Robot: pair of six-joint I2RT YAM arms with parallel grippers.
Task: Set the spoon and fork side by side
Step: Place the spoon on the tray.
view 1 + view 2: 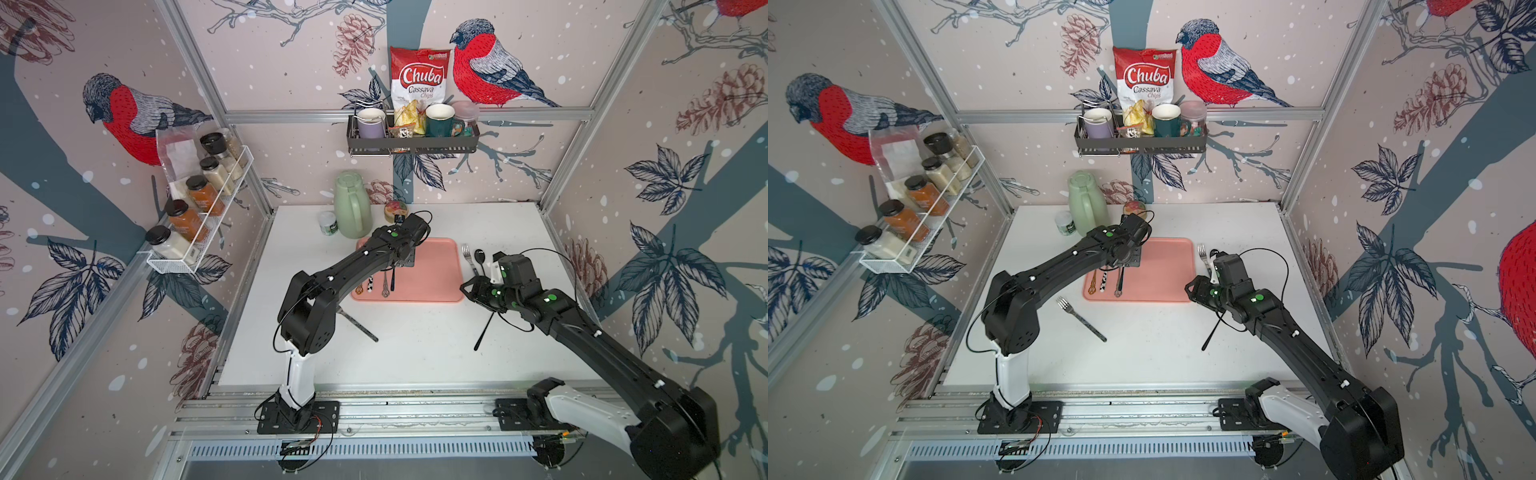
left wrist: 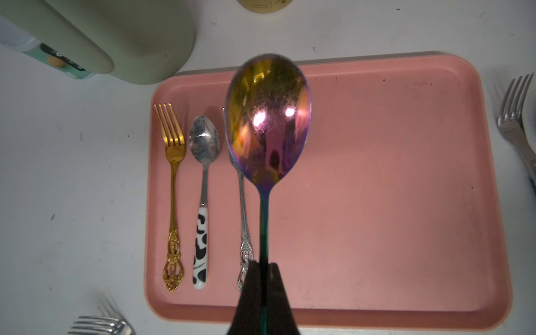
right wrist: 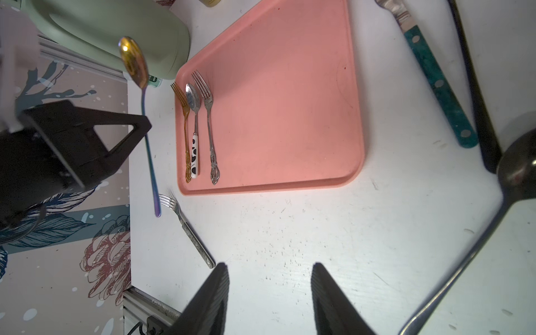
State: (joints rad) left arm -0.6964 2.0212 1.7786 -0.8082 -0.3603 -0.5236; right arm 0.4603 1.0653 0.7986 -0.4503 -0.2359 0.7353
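Spoon (image 2: 268, 116) clamped in left fingers (image 2: 251, 295) over pink tray (image 2: 406, 203) on white table (image 1: 415, 340); right fingers (image 3: 210, 301) apart.

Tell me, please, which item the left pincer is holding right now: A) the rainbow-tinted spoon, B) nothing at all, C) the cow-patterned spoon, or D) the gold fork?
A: in the left wrist view the left pincer is shut on the handle of the rainbow-tinted spoon, while the gold fork and the cow-patterned spoon lie untouched on the pink tray.
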